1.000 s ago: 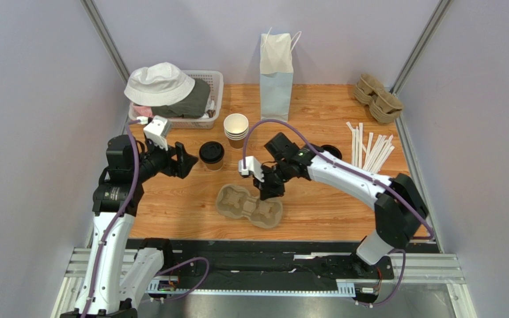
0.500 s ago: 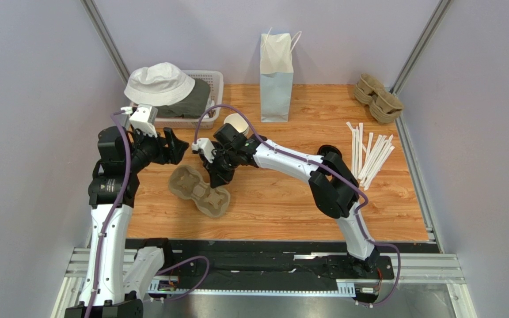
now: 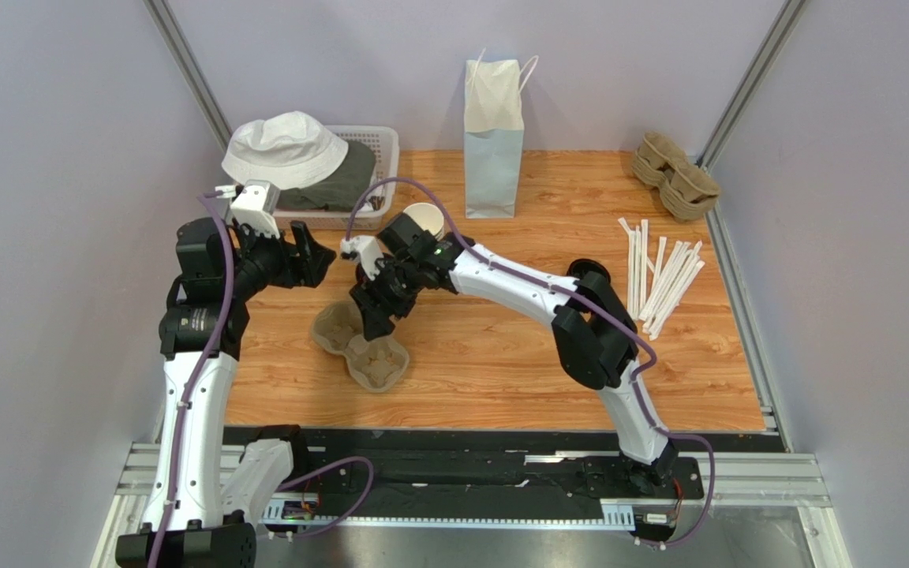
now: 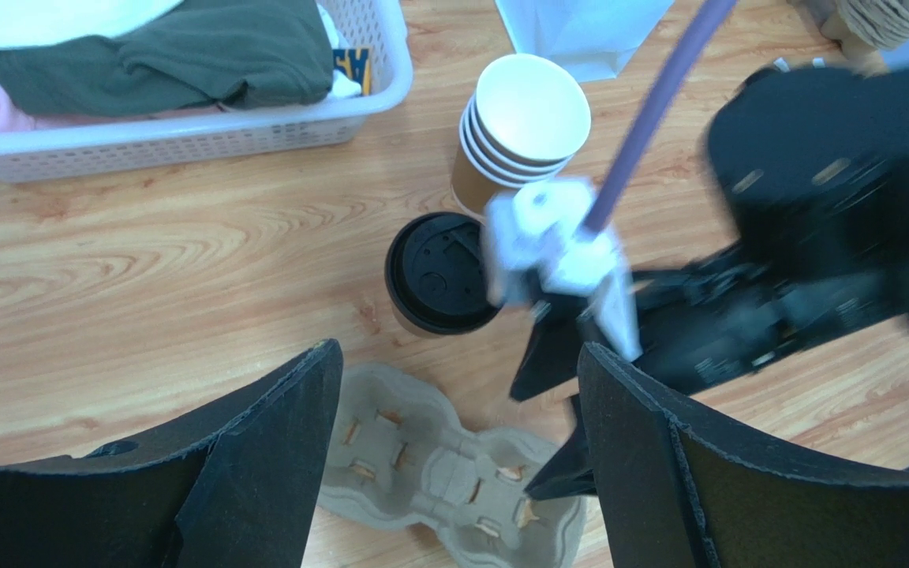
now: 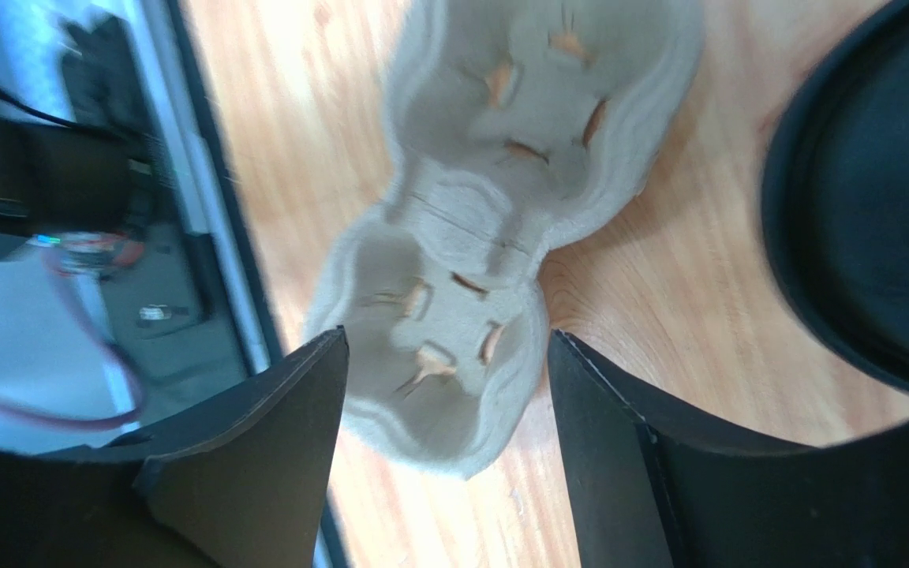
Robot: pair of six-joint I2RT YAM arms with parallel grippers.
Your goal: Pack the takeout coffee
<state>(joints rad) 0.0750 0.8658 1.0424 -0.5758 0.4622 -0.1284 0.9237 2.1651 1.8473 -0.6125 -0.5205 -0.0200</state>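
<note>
the takeout coffee [image 4: 438, 272], closed by its black lid, is shown upright on the wooden surface [image 3: 507, 367], in its left half. it is placed just beside the stack of lidless cups [image 4: 527, 116] and just beyond the pulp carrier [image 4: 447, 479], which is laid flat toward the near edge. the right tool [image 5: 445, 343] is held over the carrier with its fingers spread; whether the carrier is touched cannot be told. the left tool [image 4: 457, 353] is likewise spread, raised near the left edge and pointed toward the coffee. a paper bag [image 3: 493, 130] is seen upright at the far edge, and a basket [image 3: 386, 148] in the far left corner.
</note>
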